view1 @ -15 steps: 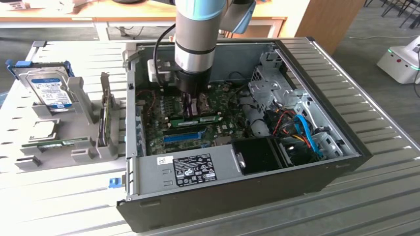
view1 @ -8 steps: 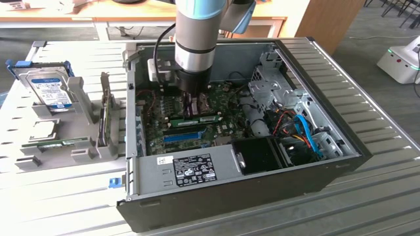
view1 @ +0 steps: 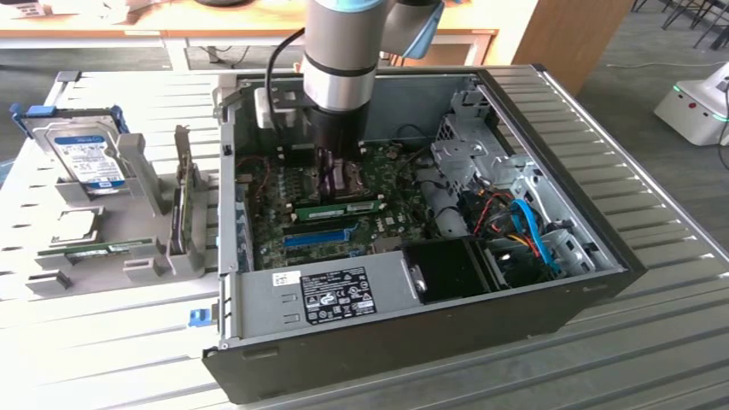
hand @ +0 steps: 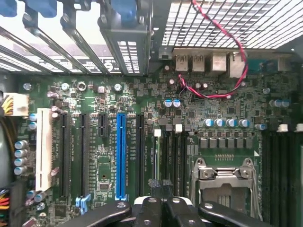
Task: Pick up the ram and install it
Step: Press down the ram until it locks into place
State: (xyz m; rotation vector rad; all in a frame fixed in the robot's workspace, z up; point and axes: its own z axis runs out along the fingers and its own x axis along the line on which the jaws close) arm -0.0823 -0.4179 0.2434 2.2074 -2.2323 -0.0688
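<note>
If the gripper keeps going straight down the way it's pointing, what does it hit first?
Most likely the green motherboard inside the open black computer case. The shut gripper points at the memory slots beside the CPU socket; how far above it the gripper hangs is unclear.

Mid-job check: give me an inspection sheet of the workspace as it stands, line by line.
Surface: slatted metal table, carrying the open computer case and a grey parts rack.
Job's things: ram lies on the motherboard directly under the gripper; whether it is fully seated cannot be told.
Clutter: hard drive upright in the rack; a second green stick lying in it.
Grippers: gripper shut, down inside the case over the memory slots beside the empty CPU socket.
Cables: red-black twisted pair across the board; blue and orange cables by the drive bays.
Surroundings: wooden desks behind; a white machine at the exterior view's right.
</note>
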